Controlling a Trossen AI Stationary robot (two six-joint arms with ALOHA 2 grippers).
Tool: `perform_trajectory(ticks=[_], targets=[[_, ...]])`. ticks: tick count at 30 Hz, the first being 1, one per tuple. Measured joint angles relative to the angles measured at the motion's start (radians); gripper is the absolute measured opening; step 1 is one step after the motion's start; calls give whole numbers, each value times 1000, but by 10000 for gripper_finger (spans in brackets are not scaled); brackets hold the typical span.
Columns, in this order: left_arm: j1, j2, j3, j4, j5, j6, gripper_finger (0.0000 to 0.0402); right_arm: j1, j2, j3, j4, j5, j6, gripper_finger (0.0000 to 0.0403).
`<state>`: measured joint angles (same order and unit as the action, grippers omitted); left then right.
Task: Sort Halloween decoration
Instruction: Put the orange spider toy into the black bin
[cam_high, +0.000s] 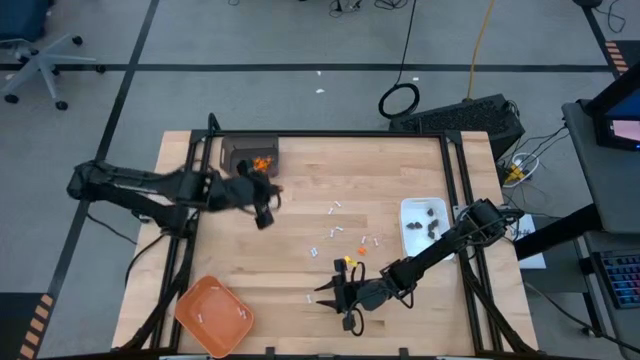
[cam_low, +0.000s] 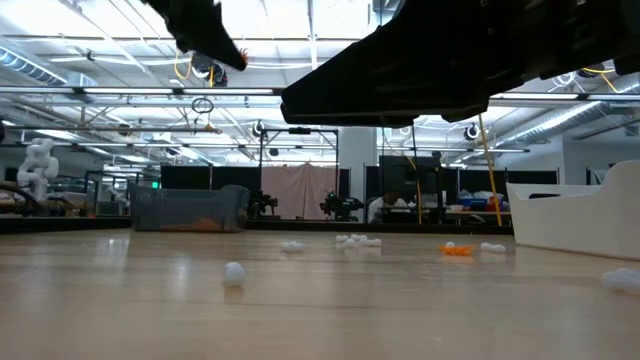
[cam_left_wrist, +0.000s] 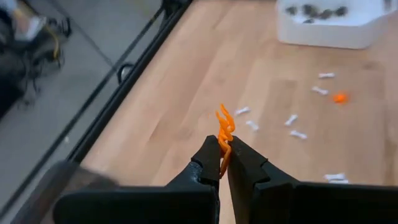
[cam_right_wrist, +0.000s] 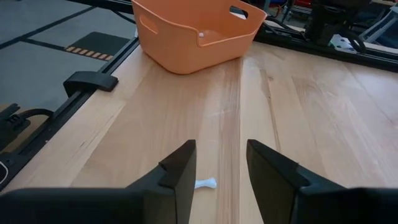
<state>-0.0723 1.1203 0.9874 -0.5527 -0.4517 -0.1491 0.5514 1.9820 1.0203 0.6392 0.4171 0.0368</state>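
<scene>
left gripper (cam_left_wrist: 222, 163): fingers pressed together, pinching an orange bit (cam_left_wrist: 224, 130). bit is a thin twisted piece, long axis in line w/ the fingers, free end sticking out past the tips. in high view this gripper (cam_high: 266, 208) sits over the table's far-left part, just beside a dark bin (cam_high: 240, 151) that holds more orange pieces (cam_high: 262, 162).

right gripper (cam_right_wrist: 219, 163): fingers spread, nothing between them. a small white stick (cam_right_wrist: 205, 183) lies flat on the wood betw. the two tips, long axis running across the gap, finger to finger; contact w/ either finger can't be told. in high view the gripper (cam_high: 333, 292) is low over the near-centre of the table.

further out: orange tray (cam_right_wrist: 194, 31) ahead of the right gripper, well apart from it, at the near-left corner; white specks lie in it. white dish (cam_high: 428, 226) at the right edge w/ dark bits (cam_high: 432, 222) inside. scattered white sticks (cam_high: 335, 210) lie mid-table betw. the two grippers, pointing various ways, plus a loose orange piece (cam_high: 362, 248) near them. wooden table (cam_high: 300, 250) carries all of it.
</scene>
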Motion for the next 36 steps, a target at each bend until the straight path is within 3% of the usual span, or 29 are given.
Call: perform_trajectory(ticks=[10,21,28,36], targets=[[390,-39,0,-237,245,30,11,0,0,0,-1,0,0,128],[741,64,0,-267,389,186,11,0,0,0,-1,0,38,128],[860,216,0,-268,414,189,11,6,0,0,0,0,56,128],[879,339,0,-268,413,183,11,15,0,0,-1,0,59,128]])
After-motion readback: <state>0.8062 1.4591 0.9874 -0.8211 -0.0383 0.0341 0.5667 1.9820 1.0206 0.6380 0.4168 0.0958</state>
